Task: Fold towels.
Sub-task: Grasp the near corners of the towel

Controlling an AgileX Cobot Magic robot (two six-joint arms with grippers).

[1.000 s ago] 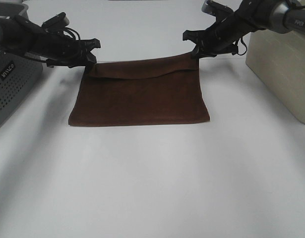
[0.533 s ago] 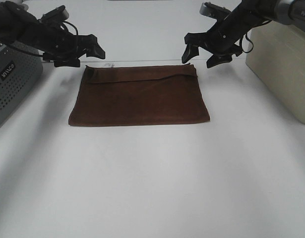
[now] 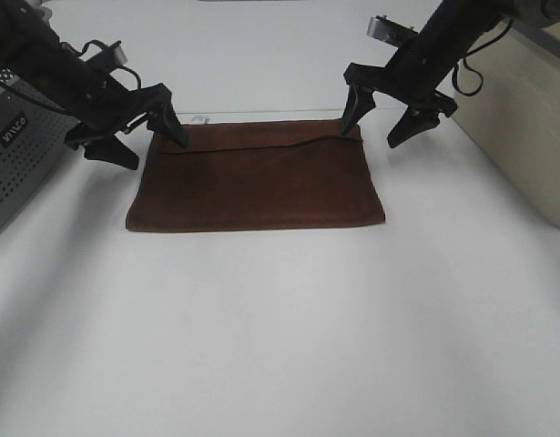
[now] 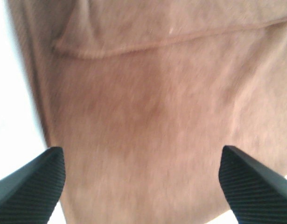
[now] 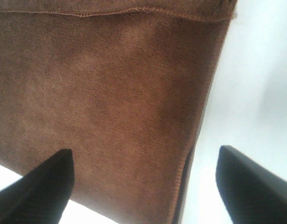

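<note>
The left gripper (image 3: 154, 150) hangs over the far left corner of the towel (image 3: 257, 187), its jaws wide apart and empty. The towel lies flat on the table (image 3: 280, 346), about in the middle between the 2 arms and toward the far side. It looks already folded 1 time: an upper layer ends in a hem line just before the far edge, and a narrow strip of the lower layer shows behind it. The right gripper (image 3: 369, 135) stands over the far right corner, also wide open and holding nothing. I judge that 1 fold is done and at least 1 more fold, side to side, is left. Compared with 1 second ago, the left gripper no longer pinches its corner and now points its fingers down; the far edge of the towel, then a little raised at the right, now rests flat; the right gripper has let go too and sits slightly higher.
</note>
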